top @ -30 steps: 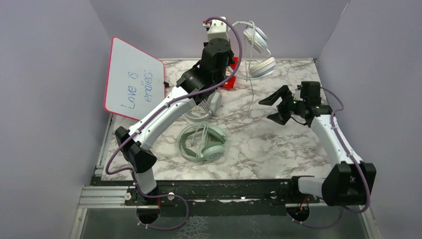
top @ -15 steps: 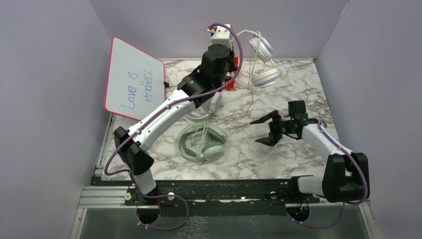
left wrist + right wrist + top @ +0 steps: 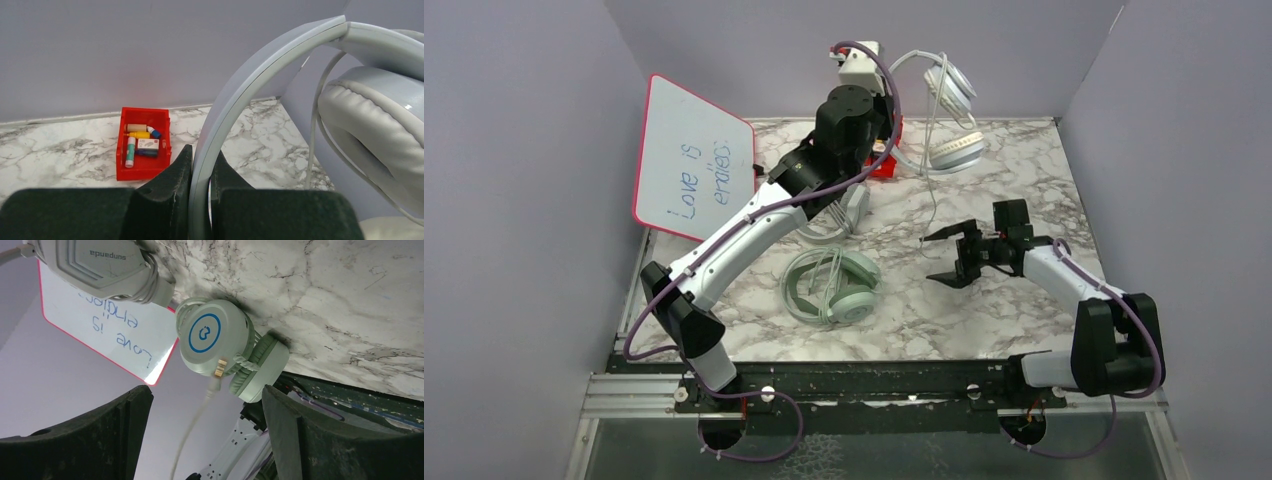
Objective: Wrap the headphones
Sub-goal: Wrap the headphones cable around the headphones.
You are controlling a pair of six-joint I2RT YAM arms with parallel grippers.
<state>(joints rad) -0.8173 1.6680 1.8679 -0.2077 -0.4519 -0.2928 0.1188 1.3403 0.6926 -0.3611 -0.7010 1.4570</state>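
Observation:
My left gripper (image 3: 886, 82) is raised at the back of the table, shut on the headband (image 3: 235, 95) of the grey-white headphones (image 3: 949, 110). Its ear cups hang in the air, and one padded cup (image 3: 370, 125) fills the right of the left wrist view. The thin cable (image 3: 932, 180) drops from them toward my right gripper (image 3: 949, 255), which stands open low over the marble. That blurred cable (image 3: 195, 435) runs between its open fingers, untouched. The mint-green headphones (image 3: 829, 285) lie flat near the front left. A smaller white headset (image 3: 852, 208) lies under my left arm.
A red bin (image 3: 886, 162) of small items sits at the back by the wall. A pink-edged whiteboard (image 3: 694, 160) leans against the left wall. Purple walls close in the table on three sides. The black rail (image 3: 874, 380) runs along the near edge.
My right gripper has swung left and down toward the hanging cable, staying open. My left gripper has kept its hold on the headband, and the headphones have swung a little.

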